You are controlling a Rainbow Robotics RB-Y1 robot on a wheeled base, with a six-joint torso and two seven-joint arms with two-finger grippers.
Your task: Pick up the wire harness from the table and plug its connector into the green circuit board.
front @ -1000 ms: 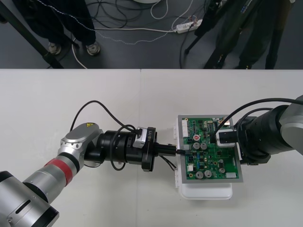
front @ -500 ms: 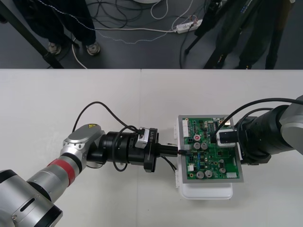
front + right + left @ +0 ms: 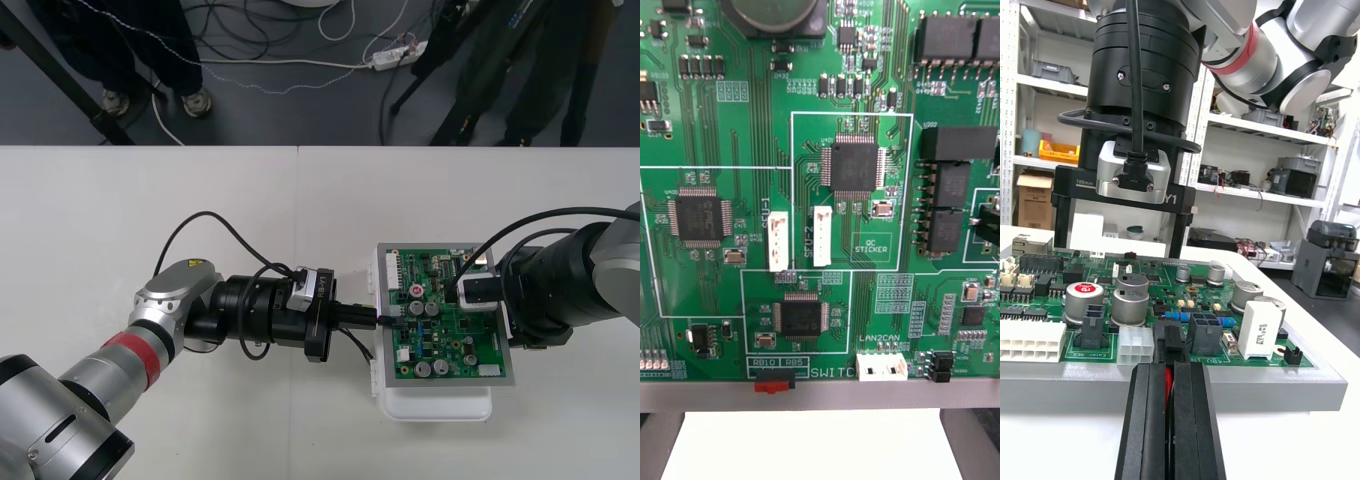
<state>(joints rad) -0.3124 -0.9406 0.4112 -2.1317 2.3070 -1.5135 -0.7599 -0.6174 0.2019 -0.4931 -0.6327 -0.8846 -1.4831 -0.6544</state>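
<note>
Nudged closer, left fingers pinch the plug at the board.

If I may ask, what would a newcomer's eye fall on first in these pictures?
First, the left gripper, reaching in level from the left with its fingers shut on the wire harness, whose small black plug sits right at the left edge of the green circuit board. Next, the right gripper, standing open over the board's right side.
</note>
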